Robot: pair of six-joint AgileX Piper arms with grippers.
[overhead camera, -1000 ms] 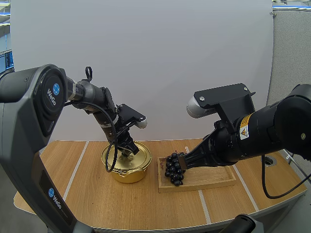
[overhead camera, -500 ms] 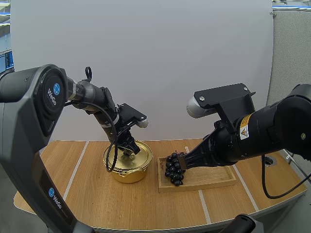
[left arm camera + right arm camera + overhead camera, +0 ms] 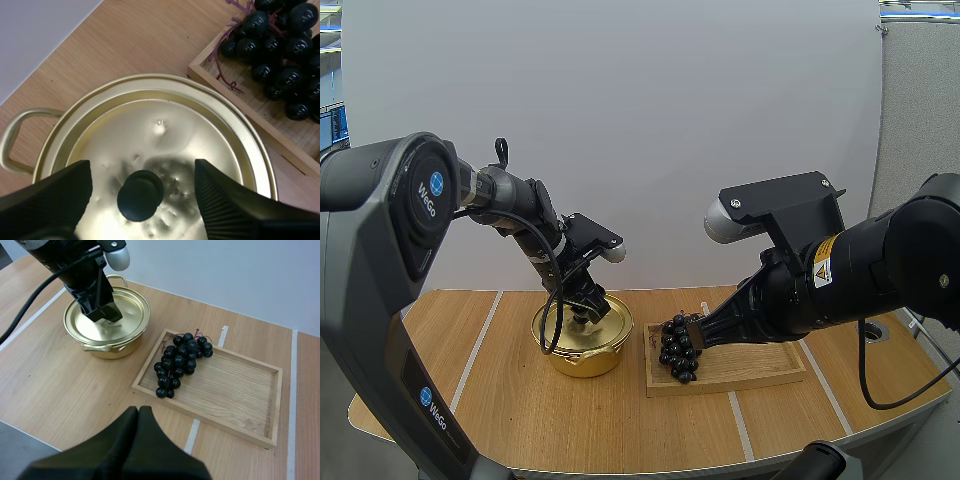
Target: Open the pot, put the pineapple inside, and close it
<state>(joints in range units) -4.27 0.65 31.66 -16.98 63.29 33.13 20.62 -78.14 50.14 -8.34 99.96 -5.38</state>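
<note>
A golden pot (image 3: 582,345) with its lid (image 3: 165,130) on stands left of centre on the table. My left gripper (image 3: 588,308) is open just above the lid, and its fingers (image 3: 55,197) stand on either side of the black knob (image 3: 141,195) without touching it. A bunch of dark grapes (image 3: 677,350) lies at the left end of a wooden tray (image 3: 760,365). My right gripper (image 3: 696,330) hovers in front of the grapes, shut on nothing. In the right wrist view its wedge (image 3: 138,415) hangs high over the table in front of the tray (image 3: 240,390), the grapes (image 3: 180,362) and the pot (image 3: 107,325).
The pot's side handle (image 3: 15,140) points away from the tray. White tape lines (image 3: 192,435) run across the wooden table (image 3: 620,420). The tray's right half (image 3: 250,385) is bare wood.
My left gripper has opened wider over the lid's knob. The right arm has not moved.
</note>
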